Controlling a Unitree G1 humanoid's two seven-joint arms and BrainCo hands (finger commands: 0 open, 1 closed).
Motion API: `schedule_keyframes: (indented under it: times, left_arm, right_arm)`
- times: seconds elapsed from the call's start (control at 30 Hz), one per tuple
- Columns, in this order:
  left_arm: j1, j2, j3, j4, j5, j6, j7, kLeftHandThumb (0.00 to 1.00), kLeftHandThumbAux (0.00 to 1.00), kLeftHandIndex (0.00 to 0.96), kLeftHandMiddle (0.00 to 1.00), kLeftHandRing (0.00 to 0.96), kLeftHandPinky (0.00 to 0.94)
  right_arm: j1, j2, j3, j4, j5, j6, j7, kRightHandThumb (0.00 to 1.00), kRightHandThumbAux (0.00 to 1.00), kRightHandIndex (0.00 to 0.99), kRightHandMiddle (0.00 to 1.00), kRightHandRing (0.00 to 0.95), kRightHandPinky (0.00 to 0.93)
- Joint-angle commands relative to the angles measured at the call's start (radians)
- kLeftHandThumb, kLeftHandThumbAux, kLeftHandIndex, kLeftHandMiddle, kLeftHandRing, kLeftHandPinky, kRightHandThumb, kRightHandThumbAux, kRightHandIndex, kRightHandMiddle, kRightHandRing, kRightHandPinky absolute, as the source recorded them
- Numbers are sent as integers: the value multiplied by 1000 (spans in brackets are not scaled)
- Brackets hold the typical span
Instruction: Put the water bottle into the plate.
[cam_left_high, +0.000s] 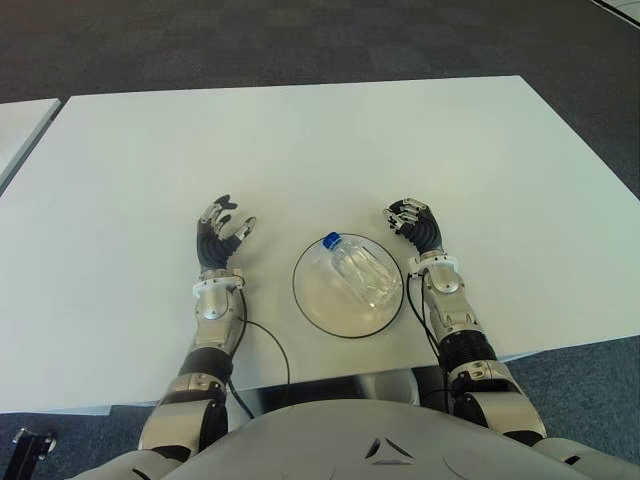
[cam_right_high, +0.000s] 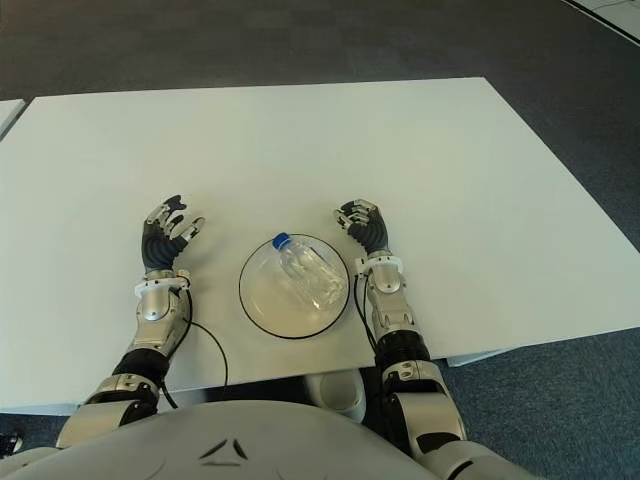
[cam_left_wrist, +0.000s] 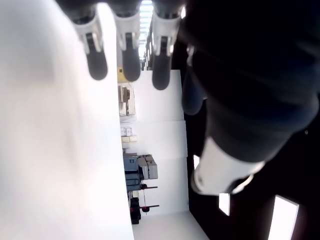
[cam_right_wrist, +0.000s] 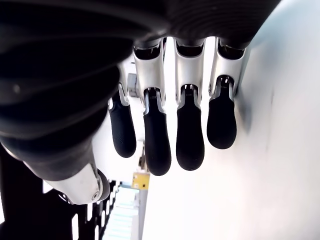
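A clear water bottle (cam_left_high: 360, 272) with a blue cap (cam_left_high: 331, 240) lies on its side inside the round plate (cam_left_high: 316, 297), cap pointing to the far left. My left hand (cam_left_high: 222, 235) shows left of the plate, fingers spread and holding nothing. My right hand (cam_left_high: 412, 224) shows just right of the plate's far rim, fingers relaxed and loosely curled, empty. In the right wrist view the fingertips (cam_right_wrist: 190, 145) hang free over the white table. Neither hand touches the bottle.
The white table (cam_left_high: 300, 140) stretches wide beyond the plate. Its front edge runs close under my forearms. A second white table corner (cam_left_high: 20, 120) shows at the far left. A thin black cable (cam_left_high: 265, 340) trails from my left wrist across the tabletop.
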Motion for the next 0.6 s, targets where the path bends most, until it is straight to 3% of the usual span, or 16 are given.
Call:
schedule_keyframes:
  times: [0.03,0.37,0.6]
  left_arm:
    - [27,13,-17,49,34,14,25,28,880,456,505,507,524]
    - [21,29,-37,73,49,10,44,92,888,550,598,580,582]
    - [34,17,-31,40,2,36,-4,220,874,562,634,616,607]
  right_arm:
    - [9,12,-2,22,12,-13,1,708,728,435,605,627,657]
    - [4,31,-16,41,17,-22,-37,708,729,435,616,633,653]
    - [-15,44,-31,94,15,-47,-75,708,729,435,628,639,637]
